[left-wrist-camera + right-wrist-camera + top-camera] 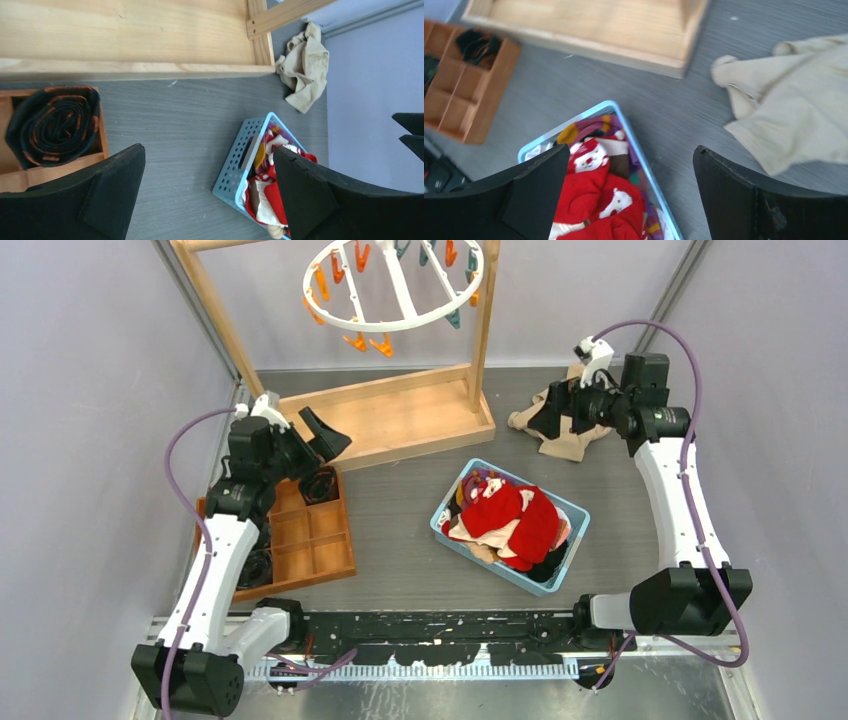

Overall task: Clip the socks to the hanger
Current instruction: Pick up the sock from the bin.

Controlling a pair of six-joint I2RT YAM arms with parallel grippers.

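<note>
Both spread wide, empty: left gripper (207, 160), right gripper (631, 157).

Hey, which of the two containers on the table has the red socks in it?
The light blue plastic basket mid-table, heaped with the red socks. The wooden divided tray on the left shows only dark rolled items.

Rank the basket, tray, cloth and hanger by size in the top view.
1. Tray and basket: about alike; the left arm covers part of the tray.
2. Cloth: smallest, partly under the right arm.
Hanger: unranked; nearer the camera and cropped.
</note>
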